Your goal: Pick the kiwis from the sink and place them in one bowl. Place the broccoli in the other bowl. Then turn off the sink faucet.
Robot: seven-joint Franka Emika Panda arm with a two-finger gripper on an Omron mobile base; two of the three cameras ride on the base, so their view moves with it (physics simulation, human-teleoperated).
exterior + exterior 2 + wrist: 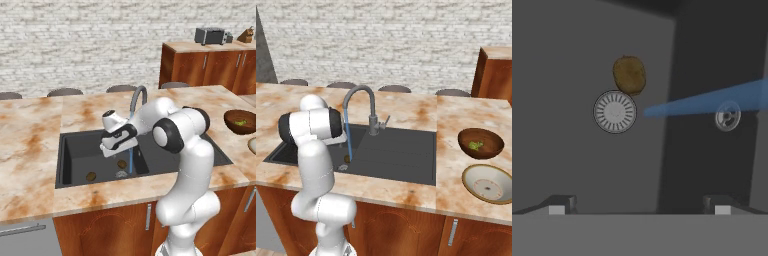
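In the hand view a brown kiwi (pixel 629 75) lies on the dark sink floor (pixel 567 150), touching the far edge of the round metal drain (pixel 615 111). My gripper (pixel 639 207) hangs open above the basin with nothing between its fingertips (pixel 557 206). The left base view shows two kiwis (pixel 121 163) (pixel 91 176) in the sink (pixel 75 150), below my hand (pixel 116 141). The faucet (pixel 137 97) runs a thin blue stream (pixel 131 160). Broccoli (pixel 475 145) lies in the dark brown bowl (pixel 491 150). The cream bowl (pixel 476 175) beside it holds nothing.
The faucet's gooseneck (pixel 363 97) and water stream (pixel 707 102) stand close beside my hand. A flat drainboard (pixel 401 150) takes the sink's right part. Wooden cabinets (pixel 210 65) with a toaster (pixel 211 35) stand at the back right. Stools line the counter's far edge.
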